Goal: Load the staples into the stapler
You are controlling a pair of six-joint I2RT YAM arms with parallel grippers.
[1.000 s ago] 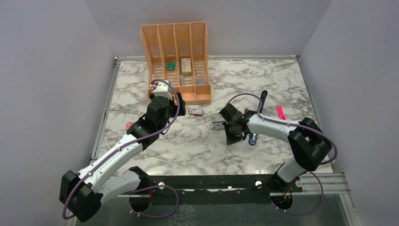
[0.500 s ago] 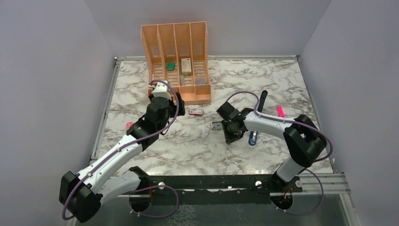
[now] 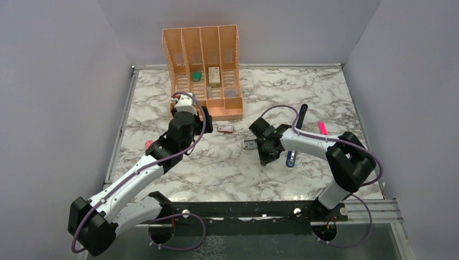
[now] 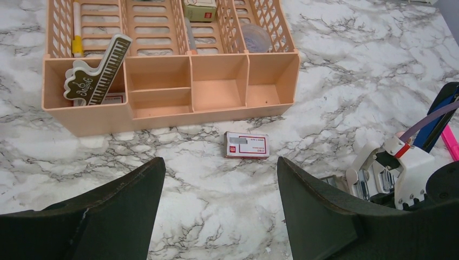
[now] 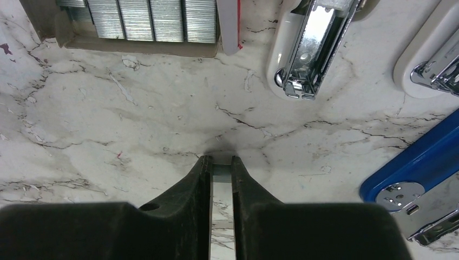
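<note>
The right gripper (image 5: 221,162) is pointing, closed, at the veined marble table (image 5: 108,119), with ribbed grey staples (image 5: 146,19) ahead and the glossy blue stapler (image 5: 419,162) beside it; the left gripper (image 4: 216,211) is gaping empty.

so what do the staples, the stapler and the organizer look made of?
Staples: bare grey metal, ribbed strips with a dull sheen. Stapler: glossy blue shell, probably plastic, with shiny silver metal fittings. Organizer: matte peach, likely moulded plastic, given its slotted walls.
</note>
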